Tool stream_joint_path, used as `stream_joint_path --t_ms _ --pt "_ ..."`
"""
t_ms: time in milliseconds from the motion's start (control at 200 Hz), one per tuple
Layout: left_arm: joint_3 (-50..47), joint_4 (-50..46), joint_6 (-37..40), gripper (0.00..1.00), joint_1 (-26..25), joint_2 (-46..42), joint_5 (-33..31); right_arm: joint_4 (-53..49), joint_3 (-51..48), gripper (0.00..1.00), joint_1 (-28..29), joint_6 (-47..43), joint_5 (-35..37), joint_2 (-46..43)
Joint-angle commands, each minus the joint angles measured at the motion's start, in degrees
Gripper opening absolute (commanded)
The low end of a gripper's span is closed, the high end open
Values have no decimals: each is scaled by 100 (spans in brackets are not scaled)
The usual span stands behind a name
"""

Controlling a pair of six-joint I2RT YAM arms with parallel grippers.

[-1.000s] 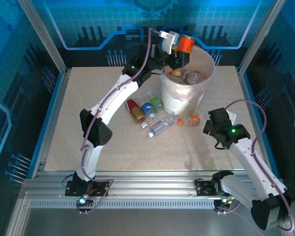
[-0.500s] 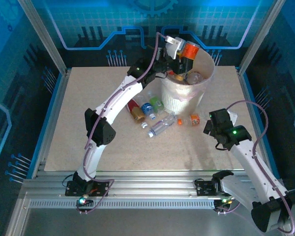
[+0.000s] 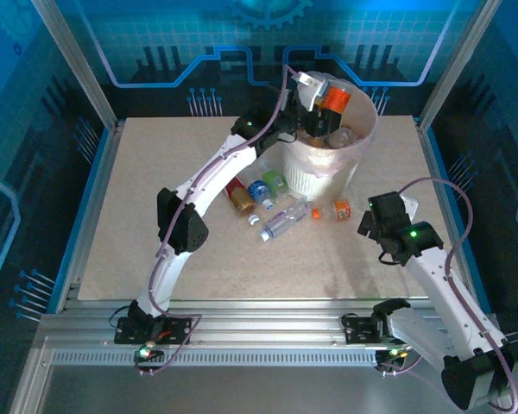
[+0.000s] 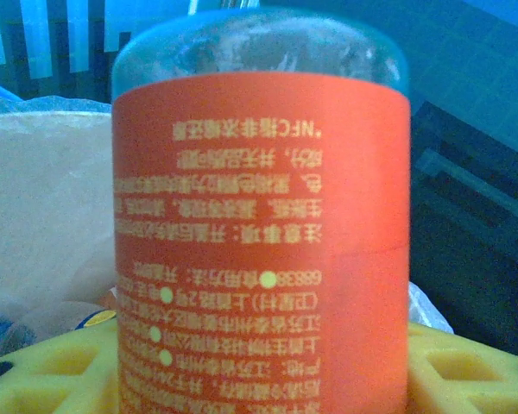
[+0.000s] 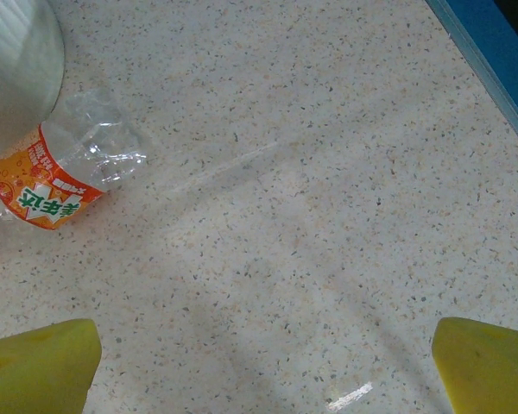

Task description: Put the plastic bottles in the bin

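Held bottle (image 3: 332, 97): orange label, clear body, looks empty, so light. Thin wall will likely dent under squeeze; the label wrap is smooth and could slip. Best hold is mid-body across the label, which is where it is held.

Left pincer (image 3: 315, 99) is clamped on the held bottle. In the wrist view the yellow pads (image 4: 34, 379) sit on both sides of the label's low end and the bottle (image 4: 261, 241) stands up from between them.

The held bottle hangs over the bin (image 3: 328, 159), at about 12 o'clock of its mouth and inside the rim line. Other bottles (image 3: 337, 135) already lie in the bin. Judgement: ready for release, drop should land inside.

Loose bottles (image 3: 263, 194) lie on the table (image 3: 155, 216) at the bin's 7 to 8 o'clock, close to its base. A small orange bottle (image 3: 341, 209) lies at the bin's 5 o'clock.

Right pincer (image 3: 375, 216) has its jaws wide apart and holds nothing, low over the table. In its wrist view the orange bottle (image 5: 56, 177) lies at 10 o'clock from the pincer, apart from it and just beside the bin wall (image 5: 17, 60).
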Motion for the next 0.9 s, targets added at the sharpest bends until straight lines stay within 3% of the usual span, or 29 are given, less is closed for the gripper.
stream_joint_path --t_ms 0,255,485,895 --pt "309 -4 107 51 -33 185 116 -111 -73 100 -86 103 8 11" --pt "458 12 123 79 -34 267 89 -146 -75 100 -85 110 5 24" --pt "489 -53 169 97 -38 157 78 -183 -115 100 -87 166 -10 16" --pt "386 -103 194 99 -41 -413 -13 -303 -66 100 -87 330 -185 -77"
